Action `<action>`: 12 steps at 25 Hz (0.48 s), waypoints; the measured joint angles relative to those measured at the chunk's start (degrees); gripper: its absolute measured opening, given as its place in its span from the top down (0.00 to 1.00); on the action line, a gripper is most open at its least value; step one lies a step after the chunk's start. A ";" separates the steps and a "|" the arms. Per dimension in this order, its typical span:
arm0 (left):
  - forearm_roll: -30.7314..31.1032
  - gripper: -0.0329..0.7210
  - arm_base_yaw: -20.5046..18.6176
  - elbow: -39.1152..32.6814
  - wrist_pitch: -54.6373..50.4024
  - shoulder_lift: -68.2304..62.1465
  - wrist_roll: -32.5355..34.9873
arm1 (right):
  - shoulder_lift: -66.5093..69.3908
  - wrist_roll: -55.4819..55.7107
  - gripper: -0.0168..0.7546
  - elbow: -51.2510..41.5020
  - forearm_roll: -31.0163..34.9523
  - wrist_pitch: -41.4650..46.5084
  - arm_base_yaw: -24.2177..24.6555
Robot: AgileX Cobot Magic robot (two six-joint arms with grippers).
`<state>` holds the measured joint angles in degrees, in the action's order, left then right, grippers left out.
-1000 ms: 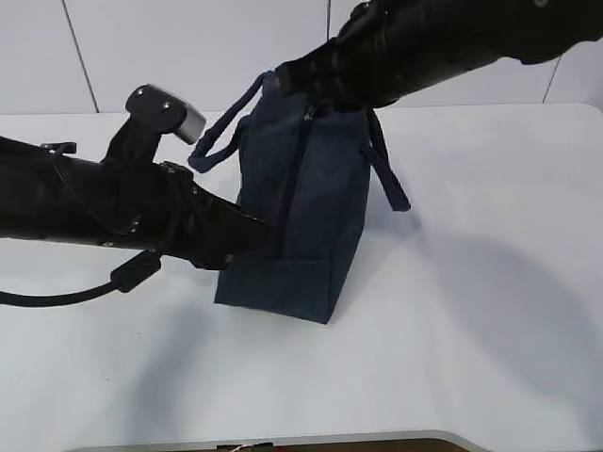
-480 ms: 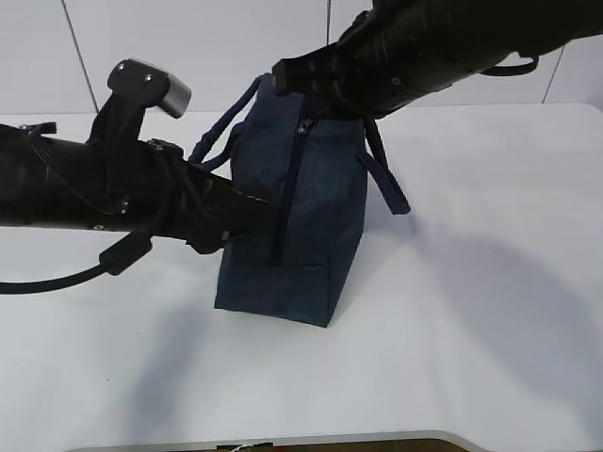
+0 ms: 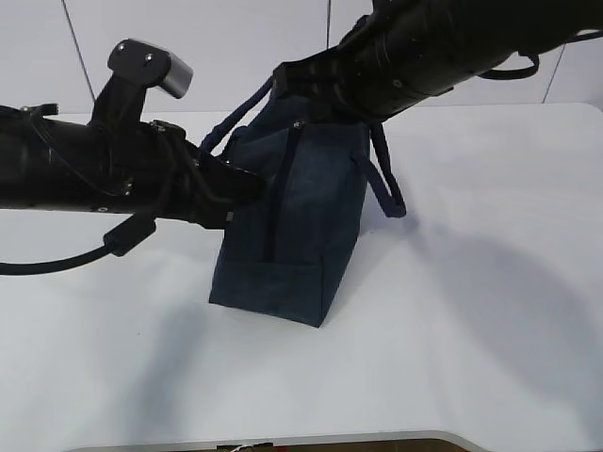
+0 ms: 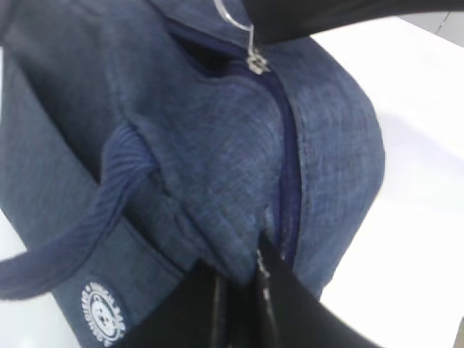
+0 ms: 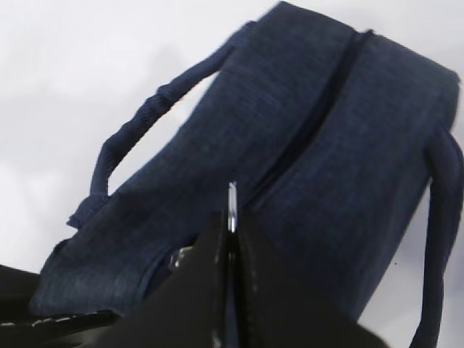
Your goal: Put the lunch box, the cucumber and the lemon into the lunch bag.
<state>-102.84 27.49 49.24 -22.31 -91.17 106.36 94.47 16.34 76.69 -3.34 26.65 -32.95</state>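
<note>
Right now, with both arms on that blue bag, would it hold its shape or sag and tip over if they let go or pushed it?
Probably floppy: the lunch bag is soft fabric, and its wall bunches where the left gripper pinches it. It looks apt to tip, since it stands tall on a narrow base and already leans. The loop handle hangs limp, so lifting by it would likely let the bag swing.

You're looking at a lunch bag (image 3: 297, 226) of matt navy woven cloth, its handle (image 4: 87, 232) coarsely ribbed webbing. The ring pull (image 4: 243, 25) is shiny silver metal. The table (image 3: 471, 311) is smooth, matt white; both arms (image 3: 85, 174) are matt black.
</note>
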 joint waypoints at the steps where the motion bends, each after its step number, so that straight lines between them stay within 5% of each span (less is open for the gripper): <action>1: 0.00 0.94 0.00 0.00 -0.15 0.00 0.00 | 0.00 -0.23 0.97 0.00 0.00 0.08 0.00; 12: 0.53 0.97 0.00 0.13 -0.53 0.00 0.05 | 1.27 -0.78 0.97 3.30 -1.45 -0.29 0.00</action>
<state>-102.31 27.49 49.37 -22.83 -91.17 106.41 95.74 15.56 79.99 -4.79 26.36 -32.95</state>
